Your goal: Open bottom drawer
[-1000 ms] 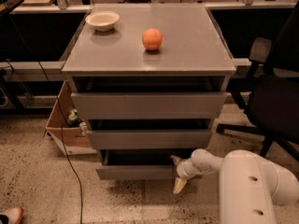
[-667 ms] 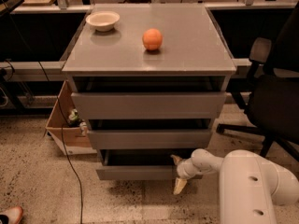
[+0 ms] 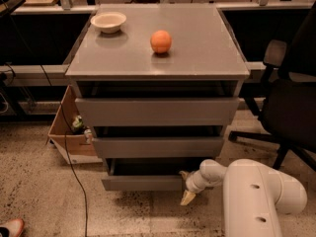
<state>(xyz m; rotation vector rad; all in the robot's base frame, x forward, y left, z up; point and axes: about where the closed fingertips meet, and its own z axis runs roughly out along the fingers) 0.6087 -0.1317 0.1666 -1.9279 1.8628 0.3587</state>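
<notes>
The bottom drawer [image 3: 140,182] is the lowest grey front of the cabinet, near the floor, with a dark gap above it. It sits a little further forward than the middle drawer [image 3: 158,146]. My gripper [image 3: 186,185] is at the right end of the bottom drawer's front. One finger reaches up to the front's top edge and the other [image 3: 188,197] points down to the floor. My white arm [image 3: 256,191] comes in from the lower right.
On the cabinet top [image 3: 197,58] are an orange [image 3: 161,41] and a white bowl [image 3: 108,21]. A cardboard box [image 3: 69,137] stands at the cabinet's left, with a black cable [image 3: 74,181] on the floor. An office chair [image 3: 289,98] is on the right.
</notes>
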